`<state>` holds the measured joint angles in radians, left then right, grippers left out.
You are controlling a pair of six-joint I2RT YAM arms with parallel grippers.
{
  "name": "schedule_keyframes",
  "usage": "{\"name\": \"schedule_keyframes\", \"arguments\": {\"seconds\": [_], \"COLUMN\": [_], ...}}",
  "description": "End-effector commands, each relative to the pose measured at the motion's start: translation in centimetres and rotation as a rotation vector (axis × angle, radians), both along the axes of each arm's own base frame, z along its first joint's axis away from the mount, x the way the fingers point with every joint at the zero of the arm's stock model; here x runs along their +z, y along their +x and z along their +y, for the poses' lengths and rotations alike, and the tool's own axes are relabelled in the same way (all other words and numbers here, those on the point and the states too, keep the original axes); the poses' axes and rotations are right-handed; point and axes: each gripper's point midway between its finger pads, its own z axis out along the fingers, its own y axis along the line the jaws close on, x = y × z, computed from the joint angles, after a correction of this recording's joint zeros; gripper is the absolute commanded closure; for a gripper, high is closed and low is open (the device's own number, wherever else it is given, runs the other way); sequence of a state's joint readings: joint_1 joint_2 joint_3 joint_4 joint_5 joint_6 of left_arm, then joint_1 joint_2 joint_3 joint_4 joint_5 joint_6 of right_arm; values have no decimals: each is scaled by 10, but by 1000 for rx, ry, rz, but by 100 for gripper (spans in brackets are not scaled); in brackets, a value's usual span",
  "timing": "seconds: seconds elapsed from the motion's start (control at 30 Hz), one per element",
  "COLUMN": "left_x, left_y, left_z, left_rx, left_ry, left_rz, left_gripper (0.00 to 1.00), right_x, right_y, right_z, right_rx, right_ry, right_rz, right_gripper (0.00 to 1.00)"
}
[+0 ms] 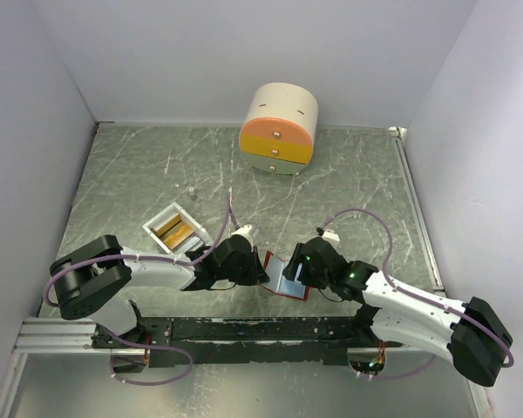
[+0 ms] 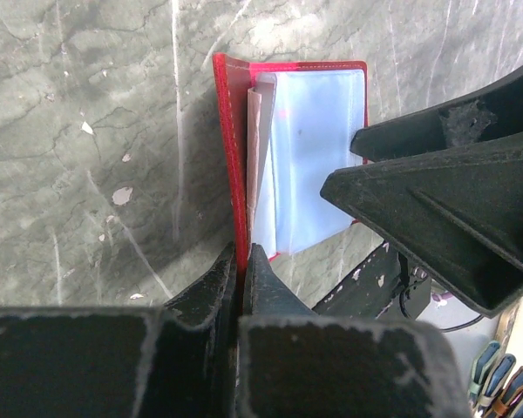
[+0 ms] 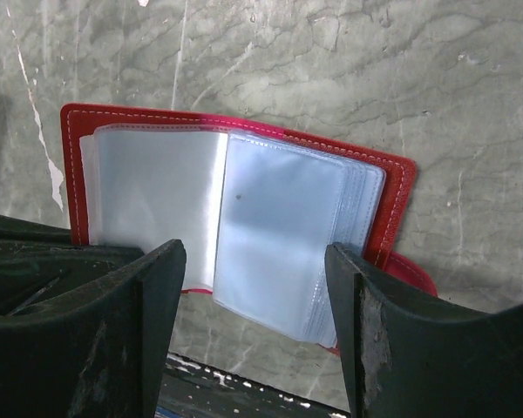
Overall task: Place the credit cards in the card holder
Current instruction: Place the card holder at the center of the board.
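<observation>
Top external view has the card holder (image 1: 286, 280) lying open on the desk (image 1: 349, 192), with both arms meeting over it. The left gripper (image 1: 261, 268) comes in at the holder's left edge, and the right gripper (image 1: 302, 270) sits over its right half.

Left wrist view settles the grip. The left jaws are pinched tight on the red cover flap, which stands nearly upright while the pale-blue sleeves fan away from it. Right wrist view shows the right jaws spread wide, one finger on each side of the sleeve stack, holding nothing. Whether the tips touch the plastic I cannot tell.

No card sits in any sleeve that shows. The credit cards (image 1: 176, 231), orange-gold as far as I can make out, lie in the white tray (image 1: 157, 228), beyond the holder and to its left, well apart from it.

As I read it, the step in hand is preparing the holder by pinning it open so a pocket can take a card. Next, one arm has to fetch a card. The left is busy as the clamp, so the right would probably cross past the holder to the tray. It would have to pick a thin card by its edges and bring it back lined up with a sleeve mouth. The sleeves look floppy and slick, so that alignment needs care.
</observation>
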<state>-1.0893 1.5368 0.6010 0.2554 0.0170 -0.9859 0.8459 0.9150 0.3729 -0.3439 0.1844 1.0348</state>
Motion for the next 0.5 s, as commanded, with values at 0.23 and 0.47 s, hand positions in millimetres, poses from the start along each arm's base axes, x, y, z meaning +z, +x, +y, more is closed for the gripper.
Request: {"name": "schedule_keyframes", "arguments": {"seconds": [0.23, 0.47], "left_x": [3, 3], "left_y": [0, -1], "left_z": [-3, -3], "left_rx": [7, 5], "left_ry": [11, 14], "left_rz": [-19, -21], "left_gripper": [93, 93], "right_x": [5, 13], "right_y": [5, 5], "right_z": [10, 23], "right_rx": [7, 31], "right_ry": [62, 154], "right_rz": [-16, -39], "right_gripper": [35, 34]}}
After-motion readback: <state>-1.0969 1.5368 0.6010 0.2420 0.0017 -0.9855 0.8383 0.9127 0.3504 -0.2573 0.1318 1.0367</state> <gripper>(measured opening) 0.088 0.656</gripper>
